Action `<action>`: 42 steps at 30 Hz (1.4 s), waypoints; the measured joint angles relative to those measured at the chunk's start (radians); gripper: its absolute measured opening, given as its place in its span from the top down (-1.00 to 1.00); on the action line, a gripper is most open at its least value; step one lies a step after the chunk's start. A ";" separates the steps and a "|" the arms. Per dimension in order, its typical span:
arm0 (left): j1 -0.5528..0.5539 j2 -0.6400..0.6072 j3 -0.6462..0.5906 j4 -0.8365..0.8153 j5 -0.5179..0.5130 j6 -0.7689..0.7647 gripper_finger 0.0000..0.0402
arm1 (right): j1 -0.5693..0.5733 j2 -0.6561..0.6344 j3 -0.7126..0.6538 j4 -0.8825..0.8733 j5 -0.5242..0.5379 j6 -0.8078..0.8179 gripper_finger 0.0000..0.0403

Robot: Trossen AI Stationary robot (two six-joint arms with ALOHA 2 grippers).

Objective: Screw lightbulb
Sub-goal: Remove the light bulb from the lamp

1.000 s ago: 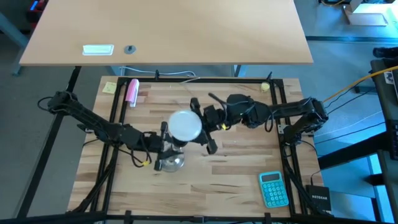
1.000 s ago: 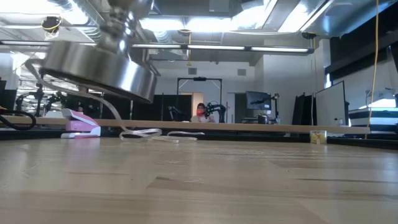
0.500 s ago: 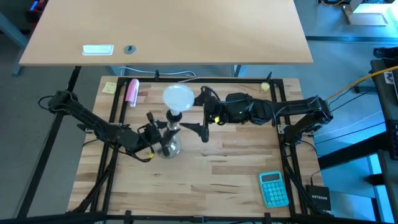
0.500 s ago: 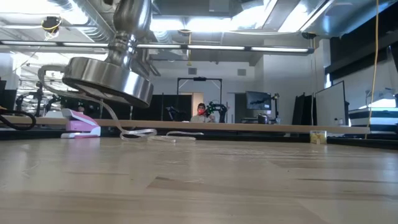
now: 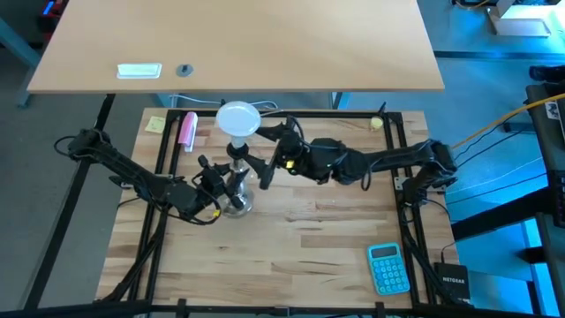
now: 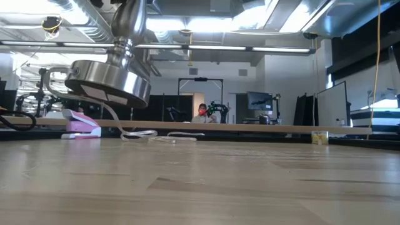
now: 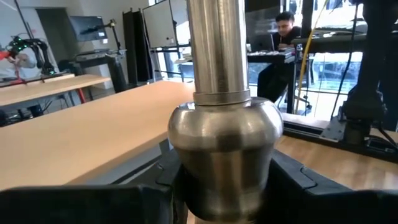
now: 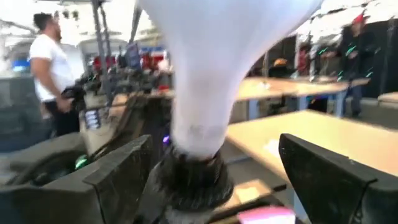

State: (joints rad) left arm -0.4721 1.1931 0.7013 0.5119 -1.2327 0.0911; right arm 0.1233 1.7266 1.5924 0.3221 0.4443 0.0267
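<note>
1. The lightbulb [image 5: 237,118] now sits seated in the black socket atop the silver lamp stand [image 5: 234,196], which leans toward the far edge of the worktop [image 5: 309,256]; a second ago the bulb's globe hung almost directly over the stand's base, so the whole assembly has tipped away.
2. The right end effector [image 5: 253,157] has let go: a second ago it was pinched near the bulb, and now its fingers stand spread wide on either side of the bulb's neck, touching nothing that can be seen.
3. The left end effector [image 5: 217,178] stays clamped on the stand's stem, narrow and unchanged.
4. Judged from this, one twist is finished and the right arm is likely resetting for another turn (or the bulb is already snug; the frames cannot settle which).
5. The right wrist view shows what the high view cannot: the bulb [image 8: 214,68] tapering into the dark socket collar, with both fingers [image 8: 118,180] clear of it.
6. The left wrist view shows the dark pads hugging the stand's round knob [image 7: 225,155].
7. The low view alone reveals the stand's flared base [image 6: 107,83] lifted off the worktop and tilted.
</note>
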 joint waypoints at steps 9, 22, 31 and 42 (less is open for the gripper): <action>0.001 0.000 0.000 -0.007 -0.002 0.000 0.35 | -0.045 0.027 0.045 0.028 -0.028 -0.001 -0.74; 0.012 0.000 0.002 -0.009 -0.001 0.017 0.35 | -0.045 0.139 0.303 -0.201 -0.063 0.011 -0.74; -0.005 0.000 0.002 -0.009 -0.001 0.021 0.31 | -0.044 0.135 0.309 -0.221 -0.081 -0.011 -0.05; -0.038 -0.001 0.002 0.013 0.349 0.040 0.36 | -0.045 0.065 0.308 -0.358 -0.557 -0.015 0.27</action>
State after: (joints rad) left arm -0.5103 1.1924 0.7035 0.5251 -0.8834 0.1315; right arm 0.0780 1.7915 1.9003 -0.0355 -0.1130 0.0116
